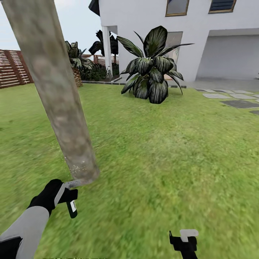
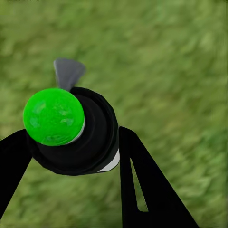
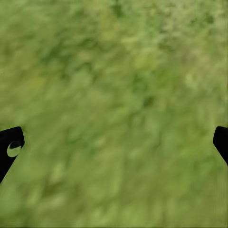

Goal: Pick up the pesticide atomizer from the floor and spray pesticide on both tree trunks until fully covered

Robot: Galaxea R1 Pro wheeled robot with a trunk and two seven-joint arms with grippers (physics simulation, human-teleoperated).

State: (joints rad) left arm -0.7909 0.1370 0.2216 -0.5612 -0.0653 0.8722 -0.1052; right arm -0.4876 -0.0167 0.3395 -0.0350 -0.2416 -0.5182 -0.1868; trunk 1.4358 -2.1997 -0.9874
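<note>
Tree trunk [image 1: 57, 97] is placed left of frame on the lawn [image 1: 162, 154]; broad-leaved plant [image 1: 153, 68] upper centre, house [image 1: 187, 32] behind it, stone slabs [image 1: 233, 99] right.

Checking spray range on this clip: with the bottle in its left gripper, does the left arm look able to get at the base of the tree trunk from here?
Probably yes. The left gripper, shut on the bottle, sits right beside the trunk at its foot, with only grass between. Whitish specks already dot the base.

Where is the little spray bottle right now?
The atomizer is clamped in the left gripper, low on the head view's left, right beside the base of the tree trunk, above the grass.
</note>
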